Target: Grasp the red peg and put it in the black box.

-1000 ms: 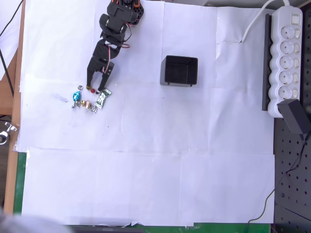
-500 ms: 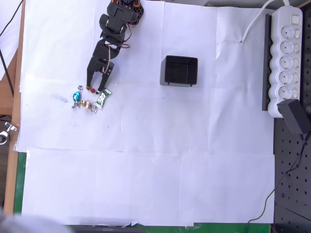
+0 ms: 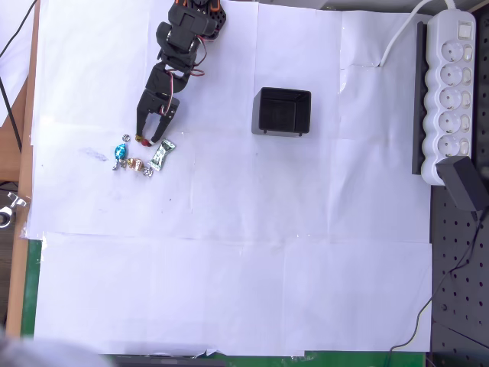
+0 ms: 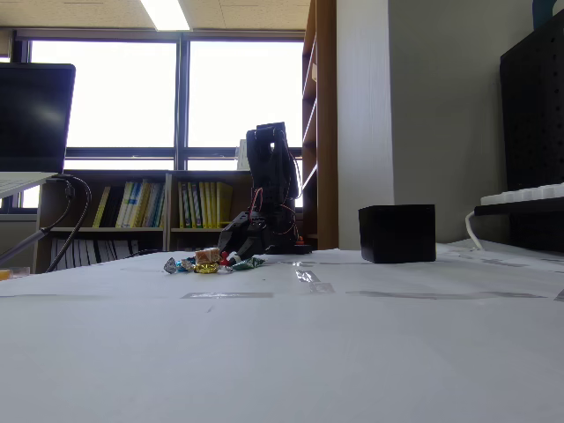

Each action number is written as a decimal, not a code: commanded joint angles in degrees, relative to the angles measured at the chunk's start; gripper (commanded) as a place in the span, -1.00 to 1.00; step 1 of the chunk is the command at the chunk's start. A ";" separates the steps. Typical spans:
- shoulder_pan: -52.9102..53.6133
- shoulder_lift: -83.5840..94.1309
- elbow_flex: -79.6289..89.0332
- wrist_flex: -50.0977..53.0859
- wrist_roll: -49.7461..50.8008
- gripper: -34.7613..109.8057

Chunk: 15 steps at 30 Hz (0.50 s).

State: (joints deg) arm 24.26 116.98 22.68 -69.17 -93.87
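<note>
Pincer (image 3: pixel 147 140) fingers have closed around red peg (image 3: pixel 146 141).

Office or lab, bookshelves (image 4: pixel 167 211), big windows (image 4: pixel 176 92), pegboard (image 4: pixel 531 132)

White paper sheets (image 3: pixel 229 267) cover the table, taped edge to edge, with a green strip showing at the near border. In the fixed view, wide windows (image 4: pixel 132 92) behind the gripper let in bright daylight, and a ceiling light (image 4: pixel 163 13) glows above. Below the windows, low bookshelves (image 4: pixel 167 207) hold rows of books. A tall wooden shelf (image 4: pixel 322 123) stands behind the arm, beside a pale wall (image 4: pixel 423 97). To the far right is a black pegboard (image 4: pixel 533 115).
</note>
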 commanded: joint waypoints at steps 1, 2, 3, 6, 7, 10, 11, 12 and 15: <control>0.09 0.26 1.58 -0.26 -0.97 -0.40; 0.09 0.26 1.58 -0.26 -0.97 -0.41; 0.09 0.26 1.58 -0.26 -0.97 -0.41; 0.00 0.26 1.58 -0.26 -1.05 -0.42; -0.09 0.26 1.58 -0.26 -1.05 -0.43; -0.18 0.26 1.58 -0.26 -0.97 -0.44; -0.26 0.35 1.58 -0.26 -0.97 -0.45; -0.26 0.35 1.67 -0.26 -0.97 -0.45; -0.44 0.44 1.67 -0.26 -1.05 -0.48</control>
State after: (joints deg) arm 23.64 116.98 22.68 -69.17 -93.87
